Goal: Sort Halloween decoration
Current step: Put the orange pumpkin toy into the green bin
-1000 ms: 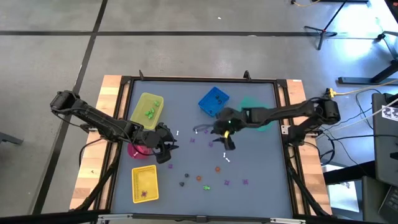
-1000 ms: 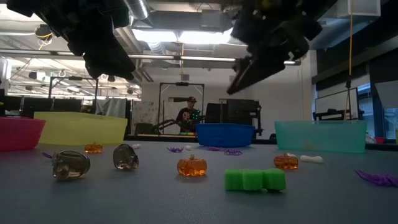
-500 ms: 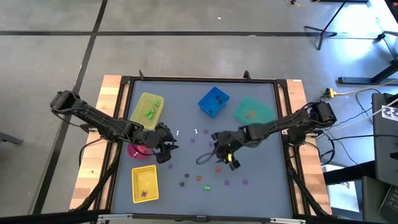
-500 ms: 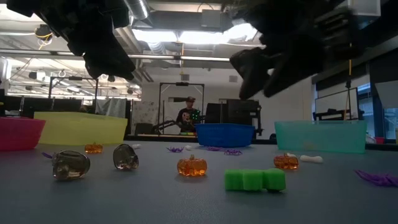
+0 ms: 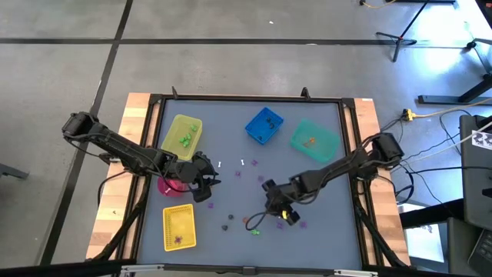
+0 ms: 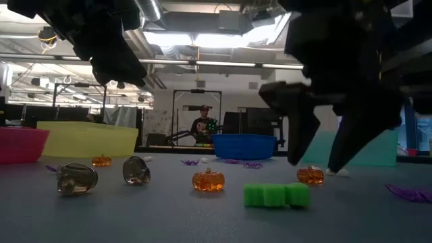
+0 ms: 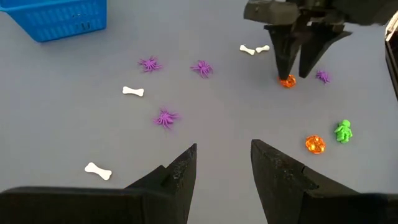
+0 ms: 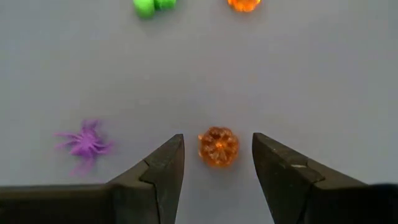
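Observation:
The Halloween decoration lies scattered on the grey table: purple spiders (image 7: 165,117), white bones (image 7: 132,91), a green figure (image 7: 342,131), clear dark skulls (image 6: 76,178) and orange pumpkins. My right gripper (image 7: 293,70) is open and points down over one orange pumpkin (image 8: 218,147). Its fingers stand on either side of that pumpkin, with a gap on each side. My left gripper (image 5: 204,185) hangs open above the table beside the pink bowl (image 5: 169,186), with nothing between its fingers.
A yellow bin (image 5: 182,132) with green pieces, a blue bin (image 5: 264,125) and a teal bin (image 5: 314,138) stand along the far side. A second yellow bin (image 5: 178,228) sits near the front left. Another pumpkin (image 6: 208,180) and a green piece (image 6: 277,195) lie close to the right gripper.
My right gripper has swung from beside the blue bin toward the table's near edge and sunk down, rolling a little. It now stands over the orange pumpkin, its fingers as wide apart as before. The left arm has kept still.

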Controlling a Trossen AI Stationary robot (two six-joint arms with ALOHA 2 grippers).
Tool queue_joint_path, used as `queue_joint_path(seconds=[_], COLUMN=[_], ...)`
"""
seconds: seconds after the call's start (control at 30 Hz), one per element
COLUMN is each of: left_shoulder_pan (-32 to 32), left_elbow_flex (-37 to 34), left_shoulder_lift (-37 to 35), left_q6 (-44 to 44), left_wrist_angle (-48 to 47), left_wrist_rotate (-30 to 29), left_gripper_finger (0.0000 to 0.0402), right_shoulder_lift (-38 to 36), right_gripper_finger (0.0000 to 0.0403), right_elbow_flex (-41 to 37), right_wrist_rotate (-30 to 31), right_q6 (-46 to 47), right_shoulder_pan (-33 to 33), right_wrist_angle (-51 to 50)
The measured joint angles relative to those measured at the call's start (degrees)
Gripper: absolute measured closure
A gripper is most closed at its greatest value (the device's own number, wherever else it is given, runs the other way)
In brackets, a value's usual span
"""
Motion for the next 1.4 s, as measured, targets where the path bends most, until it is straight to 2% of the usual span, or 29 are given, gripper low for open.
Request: queue_joint_path(seconds=[0.33,1.0,1.4], left_shoulder_pan=[0.0,-0.02,0.0], left_elbow_flex=[0.0,0.0,0.0], left_shoulder_lift=[0.0,0.0,0.0], left_q6=[0.02,0.04,0.06], left_wrist_angle=[0.0,0.0,-0.02], left_wrist_rotate=[0.02,0.02,0.01], left_gripper_finger=[0.0265,0.0265,0.0265], right_shoulder_lift=[3.01,3.29,3.31], right_gripper_finger=[0.0217,0.0218,0.0306], right_elbow_flex=[0.11,0.09,0.07], right_wrist_rotate=[-1.93,-2.82,-3.3], right_q6=[2.06,1.99,1.82], right_shoulder_pan=[-0.58,-0.56,-0.5], right_wrist_angle=[1.2,2.68,2.53])
